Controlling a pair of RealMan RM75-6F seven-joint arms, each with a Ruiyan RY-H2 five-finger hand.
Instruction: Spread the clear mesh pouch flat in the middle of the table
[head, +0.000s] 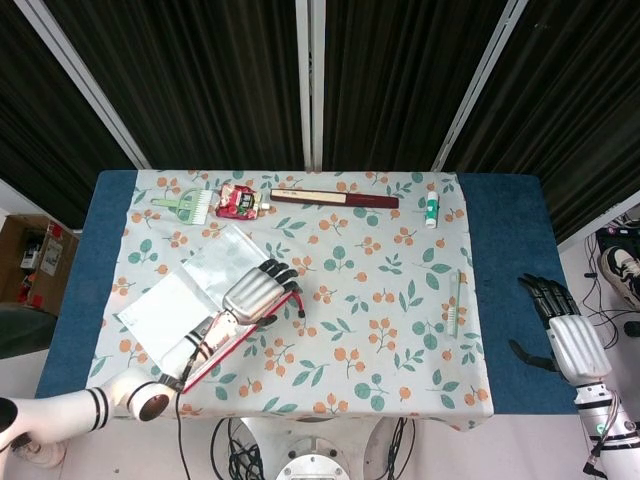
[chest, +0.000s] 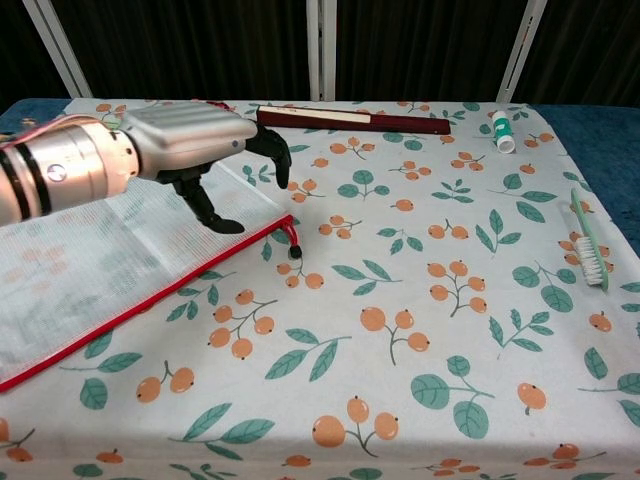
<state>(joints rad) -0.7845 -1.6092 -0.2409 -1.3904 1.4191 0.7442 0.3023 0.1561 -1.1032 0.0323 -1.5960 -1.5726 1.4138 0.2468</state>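
Note:
The clear mesh pouch (head: 185, 295) with a red zipper edge lies flat on the left half of the table, also seen in the chest view as the pouch (chest: 100, 270). My left hand (head: 255, 293) hovers above the pouch's right corner near the zipper pull (chest: 293, 252), fingers spread and holding nothing; the chest view shows this left hand (chest: 195, 140) above the cloth, its fingers pointing right. My right hand (head: 565, 335) hangs open off the table's right side, over the blue edge.
A floral tablecloth (head: 370, 300) covers the table. Along the far edge lie a green brush (head: 185, 203), a red packet (head: 238, 201), a dark long case (head: 335, 198) and a small white-green tube (head: 431, 209). A green toothbrush (head: 455, 305) lies at the right.

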